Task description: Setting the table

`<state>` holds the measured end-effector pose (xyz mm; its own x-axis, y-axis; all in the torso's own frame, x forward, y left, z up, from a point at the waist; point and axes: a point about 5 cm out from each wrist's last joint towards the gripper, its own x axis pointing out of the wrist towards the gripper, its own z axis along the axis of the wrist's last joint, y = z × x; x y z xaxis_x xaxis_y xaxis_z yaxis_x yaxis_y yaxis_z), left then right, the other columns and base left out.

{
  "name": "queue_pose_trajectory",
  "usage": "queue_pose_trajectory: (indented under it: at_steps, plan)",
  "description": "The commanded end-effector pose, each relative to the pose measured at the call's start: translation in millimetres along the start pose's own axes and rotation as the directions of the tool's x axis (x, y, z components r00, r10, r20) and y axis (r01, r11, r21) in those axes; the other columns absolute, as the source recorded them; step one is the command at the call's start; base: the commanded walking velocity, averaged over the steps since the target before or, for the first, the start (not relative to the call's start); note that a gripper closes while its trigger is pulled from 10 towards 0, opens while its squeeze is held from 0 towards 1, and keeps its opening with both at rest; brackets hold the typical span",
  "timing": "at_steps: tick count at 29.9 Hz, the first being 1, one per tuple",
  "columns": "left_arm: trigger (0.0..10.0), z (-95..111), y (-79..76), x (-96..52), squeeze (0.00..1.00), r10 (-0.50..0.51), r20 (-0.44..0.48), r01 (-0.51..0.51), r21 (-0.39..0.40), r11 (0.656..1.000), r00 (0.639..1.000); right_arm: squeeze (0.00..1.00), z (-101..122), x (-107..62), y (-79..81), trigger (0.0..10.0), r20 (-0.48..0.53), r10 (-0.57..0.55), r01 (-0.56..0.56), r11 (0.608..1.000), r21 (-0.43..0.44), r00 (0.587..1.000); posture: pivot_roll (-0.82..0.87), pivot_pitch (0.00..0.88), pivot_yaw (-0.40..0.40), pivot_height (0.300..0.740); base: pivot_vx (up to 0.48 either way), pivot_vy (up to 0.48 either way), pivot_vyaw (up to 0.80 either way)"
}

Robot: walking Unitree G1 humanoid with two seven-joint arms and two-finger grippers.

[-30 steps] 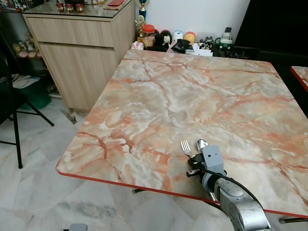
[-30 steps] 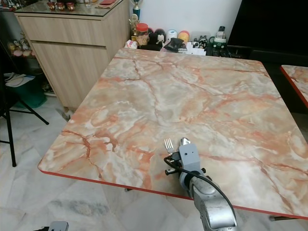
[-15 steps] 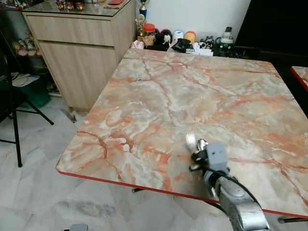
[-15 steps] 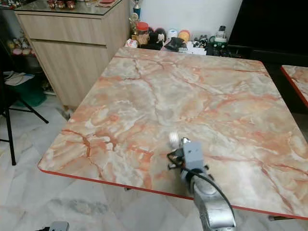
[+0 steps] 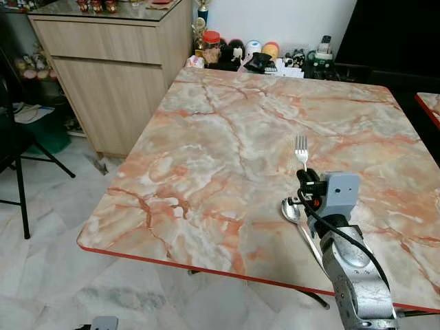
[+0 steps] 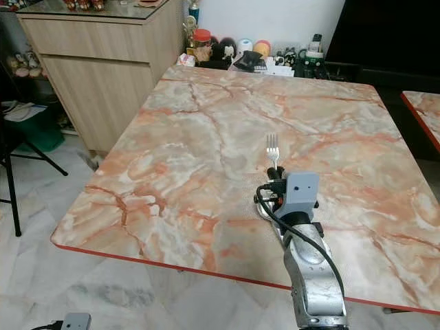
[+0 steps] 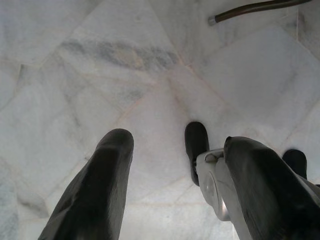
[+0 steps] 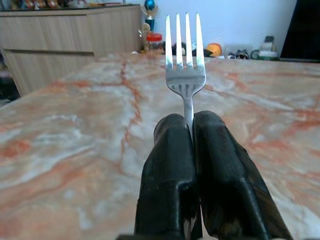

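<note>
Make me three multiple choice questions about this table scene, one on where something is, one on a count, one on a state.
1. Where is the spoon?
A. lying on the table
B. on the floor
C. on the cabinet

2. How many tines has the fork?
A. two
B. three
C. four

3. The right gripper is
A. wide open
B. shut on the fork
C. holding a cup

Answers: 1 A, its bowl rests on the marble beside the right arm. 2 C, the right wrist view shows four tines. 3 B, both fingers press the fork's neck, tines pointing away.
</note>
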<state>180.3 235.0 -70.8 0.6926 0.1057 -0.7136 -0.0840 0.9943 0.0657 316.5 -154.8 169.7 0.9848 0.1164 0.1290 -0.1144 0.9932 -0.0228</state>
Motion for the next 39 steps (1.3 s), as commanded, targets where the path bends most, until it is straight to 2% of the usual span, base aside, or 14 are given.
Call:
queue_pose_trajectory:
  at_steps: [1,6,9,16,22,29,39]
  plan:
    - [10.0,-8,3.6,-2.8,0.0,0.007,-0.028,-0.007,0.011,1.0,1.0,0.0,9,-1.4,-1.6,10.0,0.043,-0.009,0.01,1.0,-0.003,0.999,-0.05,0.096,-0.011,0.74,0.0,0.0,0.0]
    - [10.0,-7,5.3,-2.6,0.0,0.003,-0.027,-0.002,0.027,1.0,1.0,0.0,6,-8.6,-11.3,10.0,0.031,-0.05,0.05,0.999,-0.005,0.998,-0.06,0.079,-0.007,0.74,0.0,0.0,0.0]
    - [10.0,-6,5.6,-2.4,0.0,0.0,-0.027,0.0,0.033,0.999,1.0,0.0,6,-10.9,-14.9,10.0,0.04,-0.065,0.065,0.998,0.0,0.997,-0.06,0.066,-0.005,0.74,0.0,0.0,-0.76]
    - [10.0,-2,2.7,-0.8,0.0,-0.015,-0.017,0.016,0.06,0.998,1.0,0.0,10,-6.7,-12.0,10.0,0.072,-0.062,0.062,0.998,0.001,0.996,-0.06,0.043,-0.003,0.74,0.0,0.0,-0.78]
    - [10.0,-2,2.2,-0.8,0.0,-0.017,-0.021,0.018,0.066,0.998,1.0,0.0,15,-4.0,-10.2,10.0,0.105,-0.073,0.071,0.997,0.025,0.992,-0.06,0.037,-0.002,0.74,0.0,-0.301,-0.72]
    - [10.0,0,4.2,-0.2,0.0,-0.002,-0.019,0.003,0.065,0.998,1.0,0.0,20,0.6,-10.2,10.0,0.129,-0.071,0.071,0.997,0.002,0.989,-0.05,0.082,-0.005,0.74,0.0,-0.467,0.0]
    - [10.0,-4,3.4,-1.7,0.0,-0.005,-0.026,0.007,0.069,0.998,1.0,0.0,24,4.9,-5.8,10.0,0.146,-0.079,0.076,0.997,0.024,0.986,-0.05,0.114,0.0,0.74,0.0,-0.48,0.0]
